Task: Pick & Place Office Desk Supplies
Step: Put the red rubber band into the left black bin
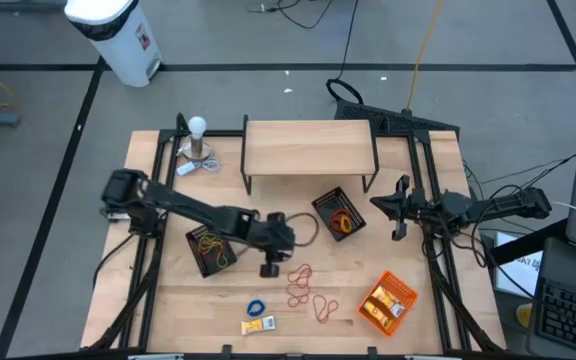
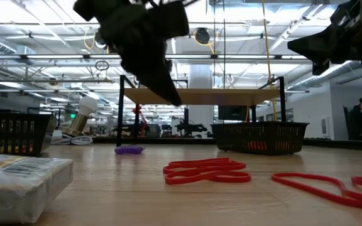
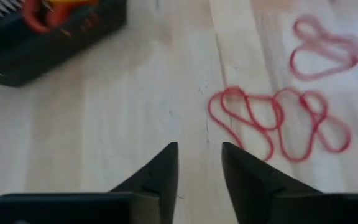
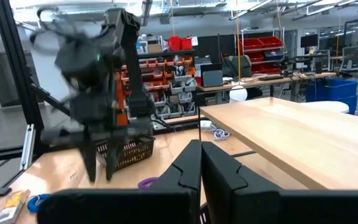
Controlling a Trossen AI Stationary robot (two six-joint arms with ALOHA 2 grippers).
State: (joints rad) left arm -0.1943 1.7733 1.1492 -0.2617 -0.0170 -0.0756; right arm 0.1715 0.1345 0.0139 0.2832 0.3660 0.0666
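Several red rubber-band loops (image 1: pixel 300 284) lie flat on the wooden table, also seen in the left wrist view as red loops (image 3: pixel 272 121). Near the front edge lie a blue loop (image 1: pixel 256 307) and a yellow-and-white packet (image 1: pixel 258 325). My left gripper (image 3: pixel 199 152) hangs open above bare wood just left of the red loops, tilted downward, with nothing between its fingers; from above, the left gripper (image 1: pixel 271 268) sits between the two mesh trays. My right gripper (image 1: pixel 400 212) is shut and empty, raised at the table's right side.
A black mesh tray (image 1: pixel 211 250) with yellow bands stands left of my left gripper, and another mesh tray (image 1: pixel 339 213) stands to the right of it. An orange tray (image 1: pixel 388 303) with packets sits front right. A wooden shelf (image 1: pixel 308 148) and a lamp (image 1: pixel 198 150) stand at the back.
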